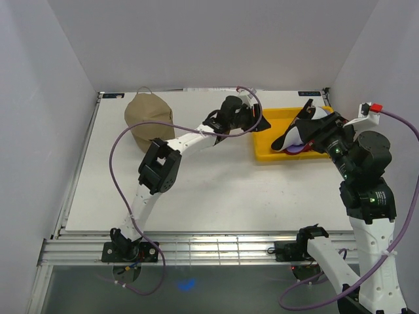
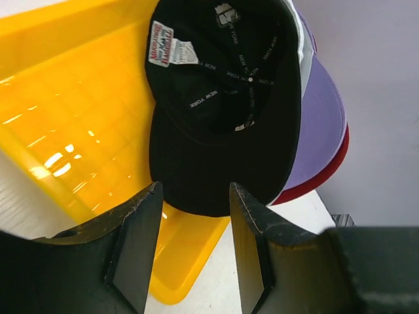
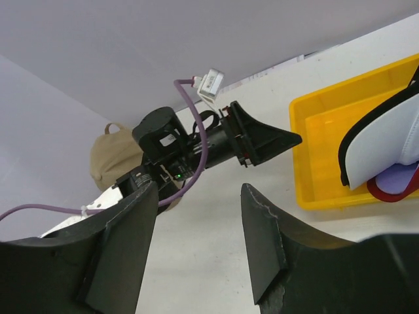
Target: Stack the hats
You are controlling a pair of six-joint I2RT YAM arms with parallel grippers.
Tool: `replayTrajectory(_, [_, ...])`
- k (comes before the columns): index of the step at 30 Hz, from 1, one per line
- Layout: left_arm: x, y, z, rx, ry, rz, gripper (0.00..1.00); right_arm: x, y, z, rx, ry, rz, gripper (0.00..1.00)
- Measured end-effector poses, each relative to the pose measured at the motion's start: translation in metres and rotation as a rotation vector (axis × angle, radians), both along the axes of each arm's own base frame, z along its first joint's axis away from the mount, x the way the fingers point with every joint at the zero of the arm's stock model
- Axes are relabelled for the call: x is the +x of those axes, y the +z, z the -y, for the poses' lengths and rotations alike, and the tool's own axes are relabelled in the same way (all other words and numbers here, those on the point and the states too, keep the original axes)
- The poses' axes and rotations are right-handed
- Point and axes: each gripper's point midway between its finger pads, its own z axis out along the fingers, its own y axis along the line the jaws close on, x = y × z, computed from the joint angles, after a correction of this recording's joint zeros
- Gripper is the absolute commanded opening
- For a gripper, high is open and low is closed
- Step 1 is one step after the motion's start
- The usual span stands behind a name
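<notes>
One tan cap (image 1: 147, 121); seemingly four stacked caps (image 2: 222, 98), one tray (image 2: 78, 98); left pincer (image 2: 193, 191), right pincer (image 3: 198, 191) parted.

Overhead, the right arm (image 1: 340, 147) hides part of the yellow tray (image 1: 268, 156). At the left wrist the black cap (image 2: 222, 98) covers the white cap (image 2: 301, 46), purple cap (image 2: 319, 118) and red cap (image 2: 294, 193) — only edge strips show. At the right wrist the left arm (image 3: 216, 147) masks the tan cap's (image 3: 108, 157) side.

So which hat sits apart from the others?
The tan cap, alone on the table at the far left. The black cap, white cap, purple cap and red cap are bunched together at the yellow tray.
</notes>
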Motion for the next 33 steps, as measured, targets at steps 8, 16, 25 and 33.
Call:
replayTrajectory(8, [-0.03, 0.015, 0.046, -0.084, -0.08, 0.044, 0.56, -0.006, -0.02, -0.004, -0.016, 0.033, -0.068, 0.57])
replayTrajectory(16, [-0.033, 0.048, 0.061, -0.166, -0.078, 0.093, 0.56, -0.007, -0.027, -0.007, -0.025, 0.053, -0.086, 0.56])
replayTrajectory(25, [-0.022, 0.021, 0.072, -0.16, -0.061, 0.085, 0.55, -0.008, -0.027, -0.008, -0.031, 0.064, -0.082, 0.55])
replayTrajectory(33, [-0.026, -0.006, 0.079, -0.134, -0.065, 0.049, 0.55, -0.01, -0.027, -0.009, -0.042, 0.072, -0.075, 0.55])
